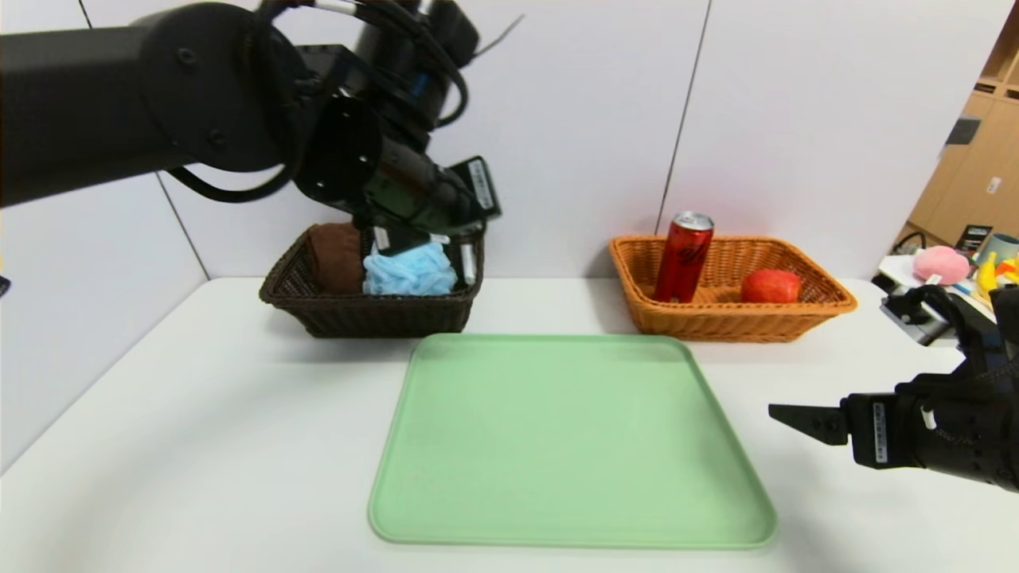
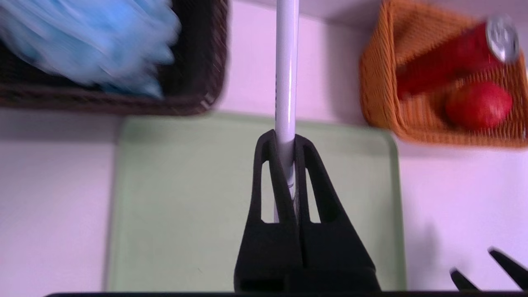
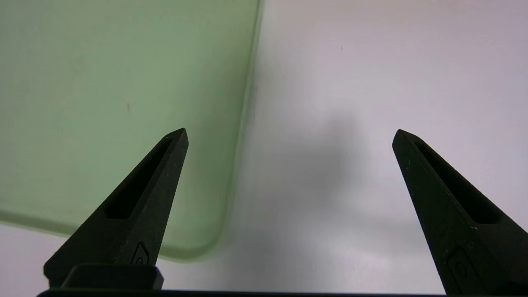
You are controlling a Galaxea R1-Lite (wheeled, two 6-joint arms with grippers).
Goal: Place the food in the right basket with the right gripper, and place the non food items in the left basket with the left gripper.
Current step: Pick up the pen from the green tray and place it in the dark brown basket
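Head view: apple and can are seen in the orange basket, towel and sponge in the dark basket, while the pen, clamped in the left gripper, is left to be dropped; the right gripper is moving, jaws apart.

White table fills the foreground, matte, evenly lit with soft shadows. Behind it, white partition panels with thin dark vertical seams. Far right: light wood cabinet and a side surface cluttered with a pink plush toy, yellow items and a pale teal cup. No floor or window in view.
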